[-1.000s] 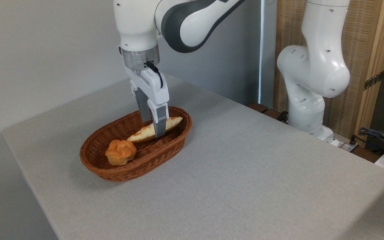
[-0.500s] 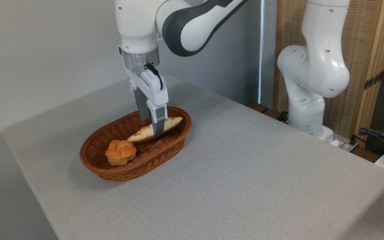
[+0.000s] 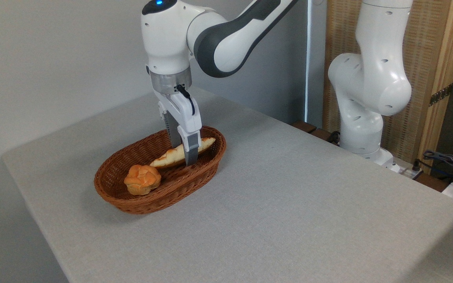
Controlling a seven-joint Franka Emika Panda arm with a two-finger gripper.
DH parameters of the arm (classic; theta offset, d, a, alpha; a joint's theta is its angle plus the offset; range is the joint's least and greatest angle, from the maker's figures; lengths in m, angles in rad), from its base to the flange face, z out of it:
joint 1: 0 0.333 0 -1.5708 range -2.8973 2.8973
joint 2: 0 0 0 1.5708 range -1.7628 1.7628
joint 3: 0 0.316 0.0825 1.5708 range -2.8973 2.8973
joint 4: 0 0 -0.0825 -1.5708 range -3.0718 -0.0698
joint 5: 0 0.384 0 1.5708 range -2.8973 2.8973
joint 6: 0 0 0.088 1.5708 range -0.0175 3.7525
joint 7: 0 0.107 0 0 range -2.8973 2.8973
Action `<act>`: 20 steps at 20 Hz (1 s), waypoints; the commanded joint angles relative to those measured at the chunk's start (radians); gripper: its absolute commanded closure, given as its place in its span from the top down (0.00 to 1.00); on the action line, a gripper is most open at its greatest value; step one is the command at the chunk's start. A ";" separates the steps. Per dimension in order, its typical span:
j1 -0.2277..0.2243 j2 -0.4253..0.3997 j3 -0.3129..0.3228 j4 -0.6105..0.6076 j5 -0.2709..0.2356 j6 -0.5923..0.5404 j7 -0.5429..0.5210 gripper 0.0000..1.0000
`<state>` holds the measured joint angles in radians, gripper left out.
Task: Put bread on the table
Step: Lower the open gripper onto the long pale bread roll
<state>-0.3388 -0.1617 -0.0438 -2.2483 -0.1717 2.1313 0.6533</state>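
**A:** Looking at the basket (image 3: 159,177), you can see your gripper (image 3: 187,151) sitting down inside it, one finger on each side of the bread (image 3: 169,158). Half a second ago it was a touch higher; now it has sunk a little and still straddles the loaf near its middle.

**B:** Has it got hold of the loaf?

**A:** Not yet. The near finger covers the loaf's middle and the far finger stands just behind it, but the fingers are wide open around the bread and do not press on it. The loaf itself has not shifted: it lies along the 1 o'clock half of the basket, its far tip propped on the rim, its near tip pointing at the bun (image 3: 142,179).

**B:** So what does the sinking mean for you?

**A:** My reading is that you are in the grasping step, with the fingers still to close. Nothing has left the basket, so the job is early: the bread must come up and over the rim and down onto the table (image 3: 289,204).

**B:** Anything to watch?

**A:** The loaf is long and will be gripped across its width, so it may swing or tip as you raise it. The cloth from 3 to 5 o'clock of the basket lies open, and the bun at 7 o'clock sits apart from your fingers.
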 commanded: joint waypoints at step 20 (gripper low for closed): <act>-0.016 -0.009 0.050 0.091 -0.009 -0.108 0.009 0.44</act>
<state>-0.3476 -0.1622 -0.0336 -2.2263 -0.1717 2.1141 0.6534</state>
